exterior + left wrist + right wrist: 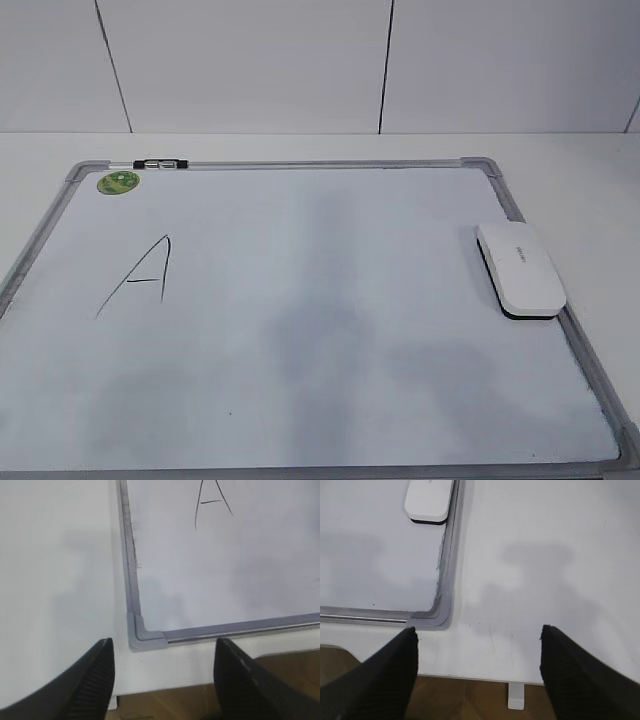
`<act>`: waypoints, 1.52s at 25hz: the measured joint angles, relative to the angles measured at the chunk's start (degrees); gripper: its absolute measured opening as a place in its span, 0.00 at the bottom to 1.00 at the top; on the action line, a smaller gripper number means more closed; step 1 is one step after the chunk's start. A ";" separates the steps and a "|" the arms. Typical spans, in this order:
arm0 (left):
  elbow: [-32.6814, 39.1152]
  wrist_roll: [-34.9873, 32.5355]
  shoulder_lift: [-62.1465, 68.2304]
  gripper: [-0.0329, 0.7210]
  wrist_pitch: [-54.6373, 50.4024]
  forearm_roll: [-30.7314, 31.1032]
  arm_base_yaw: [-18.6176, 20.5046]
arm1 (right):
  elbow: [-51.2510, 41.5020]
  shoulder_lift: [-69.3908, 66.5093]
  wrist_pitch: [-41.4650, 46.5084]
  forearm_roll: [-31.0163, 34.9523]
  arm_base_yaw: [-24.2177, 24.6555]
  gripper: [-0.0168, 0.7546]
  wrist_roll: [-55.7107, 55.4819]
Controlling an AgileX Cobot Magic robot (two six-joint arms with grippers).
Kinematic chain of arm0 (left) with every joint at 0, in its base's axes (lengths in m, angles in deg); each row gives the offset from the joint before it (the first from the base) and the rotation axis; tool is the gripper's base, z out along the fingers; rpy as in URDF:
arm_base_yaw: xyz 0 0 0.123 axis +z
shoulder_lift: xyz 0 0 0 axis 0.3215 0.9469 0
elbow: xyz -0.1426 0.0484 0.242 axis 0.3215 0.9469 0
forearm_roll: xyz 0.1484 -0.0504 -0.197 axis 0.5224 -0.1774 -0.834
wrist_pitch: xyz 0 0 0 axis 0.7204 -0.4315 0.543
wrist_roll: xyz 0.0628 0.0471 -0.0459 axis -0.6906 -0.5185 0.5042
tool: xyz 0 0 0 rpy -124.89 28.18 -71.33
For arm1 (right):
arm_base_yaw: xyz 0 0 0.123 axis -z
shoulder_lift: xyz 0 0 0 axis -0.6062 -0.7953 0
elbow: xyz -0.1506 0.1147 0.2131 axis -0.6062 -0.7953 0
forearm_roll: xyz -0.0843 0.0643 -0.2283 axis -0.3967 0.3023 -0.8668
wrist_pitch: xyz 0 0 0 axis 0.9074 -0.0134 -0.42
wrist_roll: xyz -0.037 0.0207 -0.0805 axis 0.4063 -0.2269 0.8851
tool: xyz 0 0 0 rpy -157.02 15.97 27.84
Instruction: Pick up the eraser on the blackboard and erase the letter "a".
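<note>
The blackboard [300, 165] is a grey-framed whiteboard lying flat on the white table. The white eraser [520, 270] lies on its right edge, dark underside down; it also shows at the top of the right wrist view [429, 500]. A tall angular capital "A" [140, 275] is drawn at the board's left and shows in the left wrist view [212, 500]. No lowercase "a" shows in any view. My left gripper [163, 642] is open and empty over the board's near left corner [145, 637]. My right gripper [478, 628] is open and empty over the table beside the near right corner [432, 617]. Neither gripper shows in the exterior view.
A round green sticker [118, 182] and a small black clip [160, 163] sit at the board's far left corner. The table's front edge runs just below both grippers, with wooden floor [170, 700] beyond and a small metal bracket [516, 695]. A white panelled wall stands behind.
</note>
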 joint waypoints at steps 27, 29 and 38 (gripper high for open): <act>1.07 0.00 -0.85 0.56 2.64 1.08 -0.23 | 0.00 0.00 -0.84 0.00 0.00 0.79 0.12; 1.07 0.00 -2.73 0.56 2.64 1.08 -0.23 | 0.00 0.00 -0.84 0.00 0.00 0.79 0.12; 1.07 0.00 -13.96 0.56 2.52 1.08 -0.23 | -0.10 0.58 -0.97 0.00 2.18 0.79 0.12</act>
